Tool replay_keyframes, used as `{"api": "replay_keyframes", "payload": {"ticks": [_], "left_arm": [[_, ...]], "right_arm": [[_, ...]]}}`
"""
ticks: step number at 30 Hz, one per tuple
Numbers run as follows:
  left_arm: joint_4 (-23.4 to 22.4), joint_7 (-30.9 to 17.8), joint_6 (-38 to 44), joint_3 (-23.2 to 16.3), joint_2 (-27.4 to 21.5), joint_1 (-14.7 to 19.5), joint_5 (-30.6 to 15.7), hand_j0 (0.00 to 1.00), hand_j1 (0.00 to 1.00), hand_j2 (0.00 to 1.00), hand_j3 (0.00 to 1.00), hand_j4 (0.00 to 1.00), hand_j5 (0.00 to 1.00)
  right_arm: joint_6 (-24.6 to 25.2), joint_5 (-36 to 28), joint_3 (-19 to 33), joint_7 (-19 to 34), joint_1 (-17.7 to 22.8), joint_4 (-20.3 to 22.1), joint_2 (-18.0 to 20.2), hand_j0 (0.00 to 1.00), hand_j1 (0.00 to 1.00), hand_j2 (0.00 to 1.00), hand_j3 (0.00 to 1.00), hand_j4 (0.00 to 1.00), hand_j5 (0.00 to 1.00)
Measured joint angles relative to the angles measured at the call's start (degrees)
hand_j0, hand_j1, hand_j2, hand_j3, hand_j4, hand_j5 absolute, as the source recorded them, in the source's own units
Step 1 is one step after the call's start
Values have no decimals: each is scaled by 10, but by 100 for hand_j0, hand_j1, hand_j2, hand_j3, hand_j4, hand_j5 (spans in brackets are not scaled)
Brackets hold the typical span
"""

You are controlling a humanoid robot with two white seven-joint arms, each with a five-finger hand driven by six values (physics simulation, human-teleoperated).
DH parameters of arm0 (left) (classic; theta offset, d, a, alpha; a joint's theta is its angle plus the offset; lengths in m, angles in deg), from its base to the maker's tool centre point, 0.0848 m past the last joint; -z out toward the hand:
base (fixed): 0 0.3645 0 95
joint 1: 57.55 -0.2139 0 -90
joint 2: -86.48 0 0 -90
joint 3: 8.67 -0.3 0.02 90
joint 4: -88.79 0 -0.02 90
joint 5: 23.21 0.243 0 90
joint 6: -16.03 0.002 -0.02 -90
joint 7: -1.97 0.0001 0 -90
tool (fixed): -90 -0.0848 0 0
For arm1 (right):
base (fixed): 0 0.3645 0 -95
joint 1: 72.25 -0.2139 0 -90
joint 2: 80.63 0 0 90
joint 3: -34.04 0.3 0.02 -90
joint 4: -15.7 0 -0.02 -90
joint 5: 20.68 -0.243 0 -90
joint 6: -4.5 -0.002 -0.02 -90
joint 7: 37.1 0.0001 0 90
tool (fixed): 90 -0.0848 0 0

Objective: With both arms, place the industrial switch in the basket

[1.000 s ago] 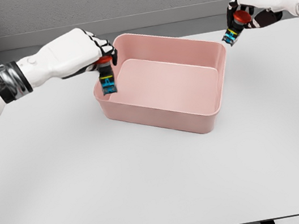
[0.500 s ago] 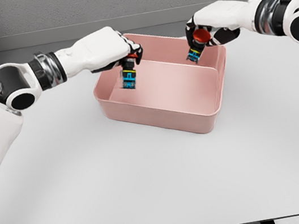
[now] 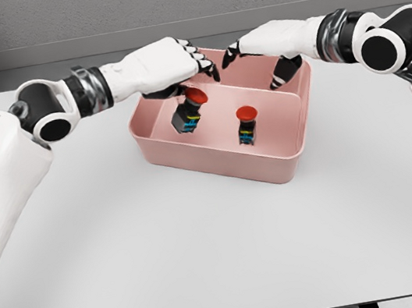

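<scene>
Two industrial switches now inside the pink basket [image 3: 287,164], which sits toward the far middle of the white desk [image 3: 209,264]. Half a second ago, both carried above the basket in curled fingers; now both released. Left switch [image 3: 189,112] with red cap, black body and blue-marked base, tilted, just below the left hand [image 3: 167,64], near the basket's back-left part; contact with the floor or with the hand hard to judge, no finger seen wrapped around it. Right switch [image 3: 246,125] upright near the middle of the basket floor, red button on top, well clear of the right hand [image 3: 270,40]. Left hand above the back-left rim, fingers [image 3: 203,63] loosely spread and pointing right, holding nothing. Right hand above the back rim, farther left than half a second ago, fingers [image 3: 233,53] opened and reaching left, thumb [image 3: 285,71] hanging down over the basket's back-right corner, holding nothing. Fingertips of the two hands near each other above the back wall, not touching. Left arm [image 3: 5,180] stretched farther across from the lower left than before, shoulder and upper arm filling more of the left edge; right arm [image 3: 385,41] entering from the right edge, bent at the elbow. Basket in the same place as in the earlier pictures.
</scene>
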Motion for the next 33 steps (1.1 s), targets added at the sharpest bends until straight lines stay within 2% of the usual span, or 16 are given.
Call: {"api": "replay_keyframes", "payload": {"ticks": [3, 9, 13, 14, 17, 20, 26, 29, 33], "left_arm": [[-1, 1, 0, -3, 1, 0, 0, 100, 100, 100, 100, 100, 100], [5, 1, 0, 1, -9, 0, -8, 100, 100, 100, 100, 100, 100], [45, 1, 0, 3, -65, -11, -58, 100, 100, 100, 100, 100, 100], [56, 1, 0, 3, -85, -11, -74, 100, 100, 100, 100, 100, 100], [85, 1, 0, 4, -149, -40, -118, 100, 100, 100, 100, 100, 100], [101, 1, 0, 8, -213, -78, -173, 100, 100, 100, 100, 100, 100], [116, -2, -1, 98, -299, -212, -232, 100, 100, 100, 100, 100, 100], [118, -2, 0, 133, -326, -224, -253, 100, 100, 100, 100, 100, 100], [119, -3, 0, 148, -342, -224, -262, 100, 100, 100, 100, 100, 100]], "right_arm": [[0, 0, 10, 0, -1, -1, 3, 100, 100, 100, 100, 100, 100], [-1, 0, 65, 0, 4, -7, 29, 100, 100, 100, 100, 100, 100], [-5, 1, 85, 0, 10, -7, 67, 100, 100, 100, 100, 100, 100], [-6, 1, 87, 0, 22, -5, 78, 100, 100, 100, 100, 100, 100], [-40, 2, 111, 0, 81, 2, 114, 100, 100, 100, 100, 100, 100], [-76, 3, 153, 0, 141, 28, 151, 100, 100, 100, 100, 100, 100], [-167, 4, 191, 0, 163, 51, 188, 100, 100, 100, 100, 100, 100], [-211, 5, 209, 0, 213, 53, 199, 100, 100, 100, 100, 100, 100], [-246, 5, 228, 0, 223, 54, 206, 100, 100, 100, 100, 100, 100]]}}
